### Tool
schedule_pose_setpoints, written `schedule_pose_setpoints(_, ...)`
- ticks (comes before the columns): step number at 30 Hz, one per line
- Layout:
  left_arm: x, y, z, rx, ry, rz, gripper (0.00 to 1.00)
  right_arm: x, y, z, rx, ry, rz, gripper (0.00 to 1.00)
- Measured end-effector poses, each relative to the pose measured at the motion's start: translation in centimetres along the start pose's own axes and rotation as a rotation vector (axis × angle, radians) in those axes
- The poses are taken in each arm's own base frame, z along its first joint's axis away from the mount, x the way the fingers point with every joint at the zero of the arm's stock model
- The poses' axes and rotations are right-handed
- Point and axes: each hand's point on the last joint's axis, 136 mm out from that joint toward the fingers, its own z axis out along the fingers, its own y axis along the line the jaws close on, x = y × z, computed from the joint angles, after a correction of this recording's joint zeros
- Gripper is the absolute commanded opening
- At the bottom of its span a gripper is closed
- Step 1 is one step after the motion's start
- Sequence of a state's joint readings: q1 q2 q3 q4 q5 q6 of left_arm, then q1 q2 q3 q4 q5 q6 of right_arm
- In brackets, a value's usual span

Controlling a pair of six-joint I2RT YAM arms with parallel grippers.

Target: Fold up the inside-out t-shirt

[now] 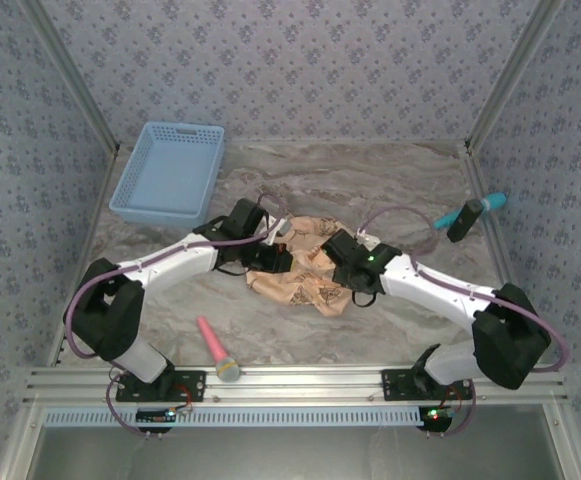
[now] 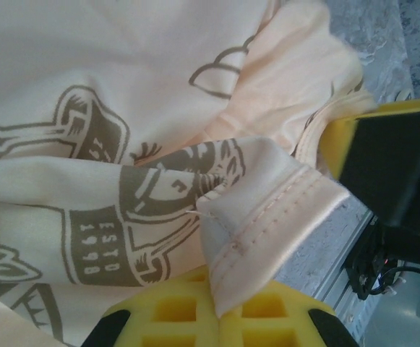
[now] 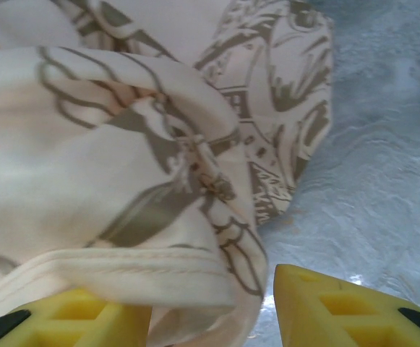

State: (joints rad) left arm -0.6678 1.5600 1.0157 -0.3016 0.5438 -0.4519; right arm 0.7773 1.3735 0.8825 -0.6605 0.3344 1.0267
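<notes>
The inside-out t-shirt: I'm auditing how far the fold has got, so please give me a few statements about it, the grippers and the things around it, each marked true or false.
1. The left gripper is shut on a stitched hem of the peach-tan printed cloth t-shirt. True.
2. The right gripper is clamped shut. False: its yellow fingers stand apart.
3. The t-shirt lies flat and spread out. False: it is a crumpled heap.
4. The light blue plastic basket stands at the far left of the marbled table, apart from the t-shirt. True.
5. The pink-handled tool rests on the t-shirt. False: it lies on the table near the front edge, apart from the t-shirt.
</notes>
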Motion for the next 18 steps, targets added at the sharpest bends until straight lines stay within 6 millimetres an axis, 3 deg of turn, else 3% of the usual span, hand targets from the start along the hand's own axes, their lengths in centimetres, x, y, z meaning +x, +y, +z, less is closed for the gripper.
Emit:
schedule_pose_setpoints(10, -1.0, -0.9, -0.9, 0.006, -0.033, 0.012, 0.0, -1.2, -0.7, 0.1, 0.051, -0.059, 0.09, 0.44)
schedule_pose_setpoints(13, -0.9, -0.8, -0.9, 0.005, -0.031, 0.004, 0.0, -2.0, -0.3, 0.0, 0.041, -0.068, 0.128, 0.47)
schedule_pose_setpoints(18, -0.9, -0.9, -0.9, 0.006, -0.032, -0.007, 0.0, -2.5, -0.3, 1.5, 0.054, -0.06, 0.169, 0.48)
